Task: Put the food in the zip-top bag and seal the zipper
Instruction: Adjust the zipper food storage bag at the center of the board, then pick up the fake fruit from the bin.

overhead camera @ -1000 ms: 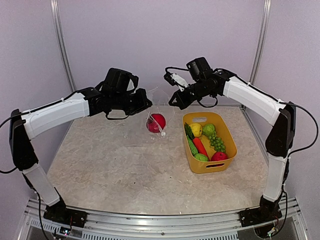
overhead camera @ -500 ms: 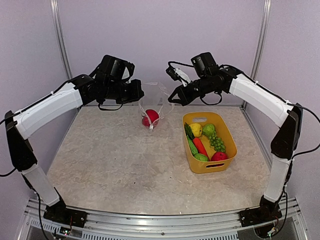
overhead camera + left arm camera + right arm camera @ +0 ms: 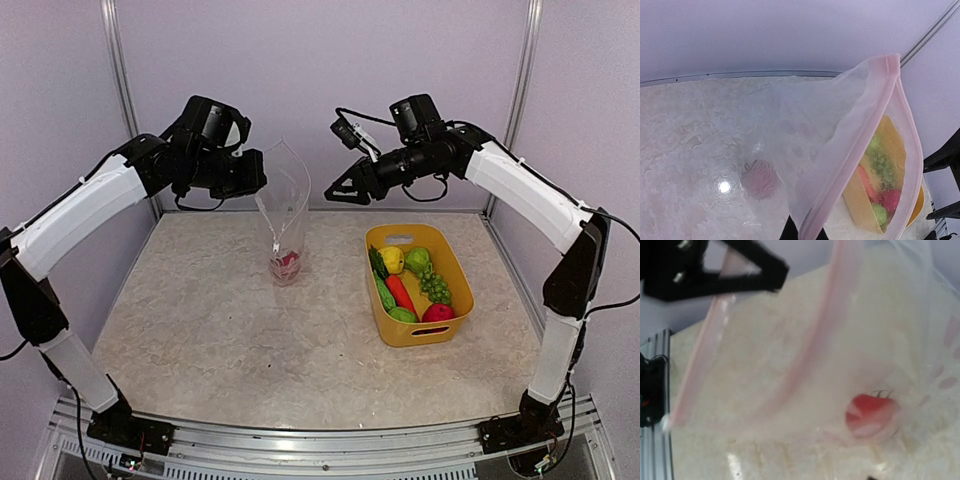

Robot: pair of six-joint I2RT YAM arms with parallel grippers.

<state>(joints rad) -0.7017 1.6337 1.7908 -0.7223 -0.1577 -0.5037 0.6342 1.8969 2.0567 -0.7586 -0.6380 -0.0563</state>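
Observation:
The clear zip-top bag (image 3: pixel 285 215) hangs upright from my left gripper (image 3: pixel 258 183), which is shut on its pink zipper strip (image 3: pixel 860 145). One red round fruit (image 3: pixel 287 262) lies at the bag's bottom, just above the table, and shows through the plastic in both wrist views (image 3: pixel 760 178) (image 3: pixel 871 415). My right gripper (image 3: pixel 335 192) is open, a little to the right of the bag's mouth and apart from it. The rest of the food, a yellow one (image 3: pixel 393 258), green ones, grapes (image 3: pixel 436 287), cucumber and red pieces, lies in the yellow basket (image 3: pixel 455 275).
The yellow basket stands on the right half of the marble table top (image 3: pixel 220 330), below my right arm. Metal posts and the purple back wall (image 3: pixel 320 80) close the far side. A rail runs along the near edge.
My right gripper has let go of the bag's mouth and opened. The left gripper has lifted the bag up and leftward, so it now hangs long with the red fruit at the bottom.

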